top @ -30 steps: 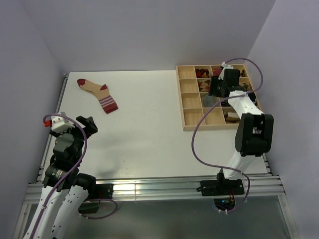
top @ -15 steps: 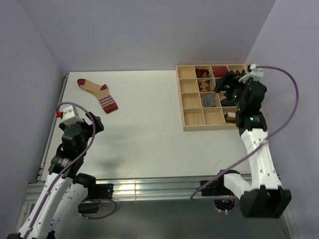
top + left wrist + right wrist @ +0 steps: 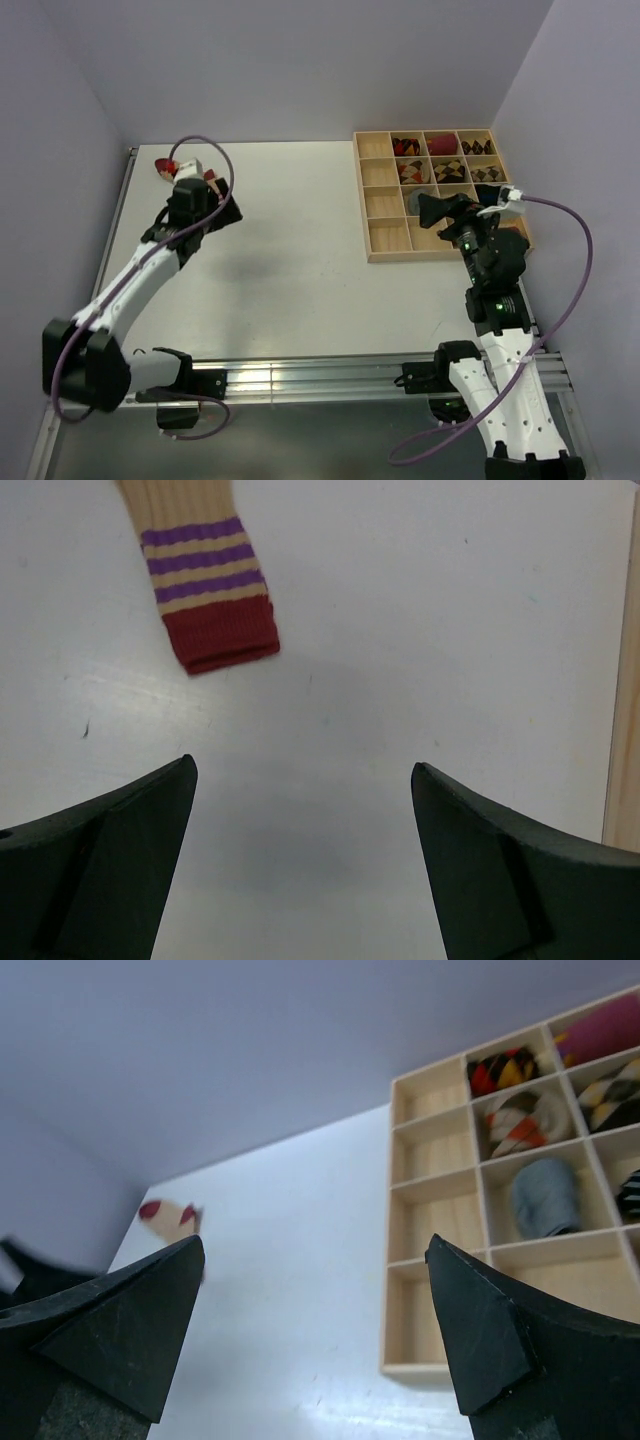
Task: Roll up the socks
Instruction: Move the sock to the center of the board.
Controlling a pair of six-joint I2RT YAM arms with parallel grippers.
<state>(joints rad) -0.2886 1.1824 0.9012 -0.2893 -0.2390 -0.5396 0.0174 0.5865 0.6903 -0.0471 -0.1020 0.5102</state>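
On the white table under lilac walls, the left gripper has swung from the near-left edge out to ten o'clock, jaws wide apart and empty, hovering just short of the striped cuff of the beige sock. The right gripper, also spread and empty, has drawn back from the wooden tray at two o'clock, where the grey sock sits balled in a compartment. The flat beige sock looks next for rolling.

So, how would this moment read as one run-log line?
left gripper: open, short of beige sock cuff | right gripper: open, empty, facing tray
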